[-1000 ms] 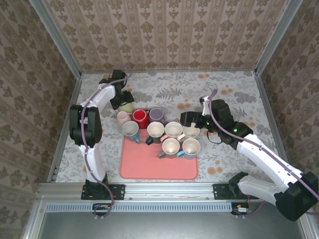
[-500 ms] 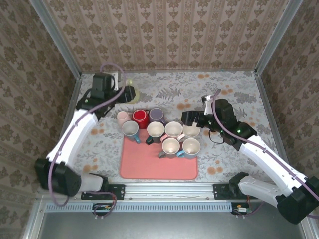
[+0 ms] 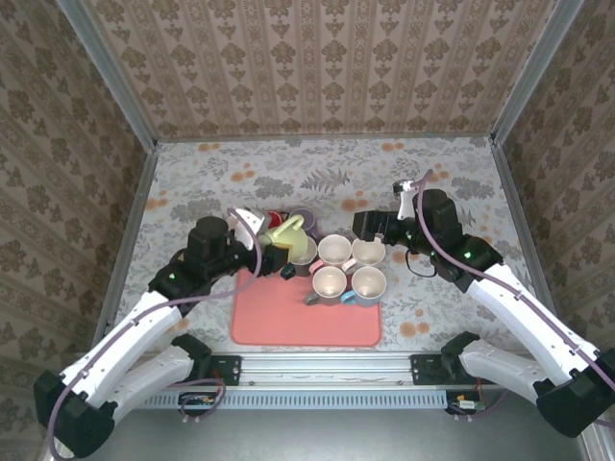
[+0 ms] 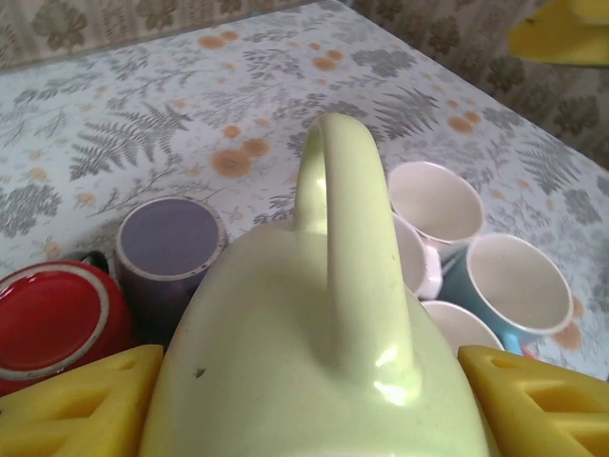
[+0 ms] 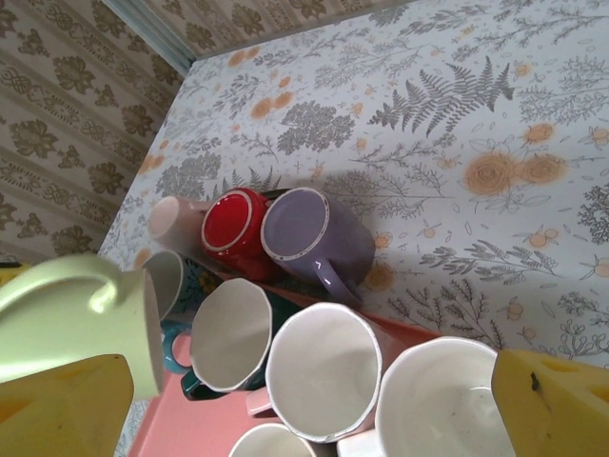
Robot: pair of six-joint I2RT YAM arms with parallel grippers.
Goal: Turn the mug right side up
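Observation:
A pale green mug (image 3: 286, 234) hangs on its side just above the tray's back left corner, handle up, with my left gripper (image 3: 277, 248) shut on its body. In the left wrist view the green mug (image 4: 314, 324) sits between the yellow fingers (image 4: 81, 400). In the right wrist view the green mug (image 5: 81, 319) has its mouth facing right. My right gripper (image 3: 371, 229) hovers open over the upright mugs, with nothing between its fingertips (image 5: 561, 405). A red mug (image 5: 228, 227) and a purple mug (image 5: 309, 233) stand base up behind the tray.
A salmon tray (image 3: 298, 322) lies at the near middle. Several upright mugs (image 3: 333, 250) crowd its back half. A pink mug (image 5: 169, 217) lies beside the red one. Patterned walls (image 3: 317, 67) enclose the table on three sides.
My left arm has swung from the back left corner toward the tray, carrying the green mug with it. The right gripper has barely shifted.

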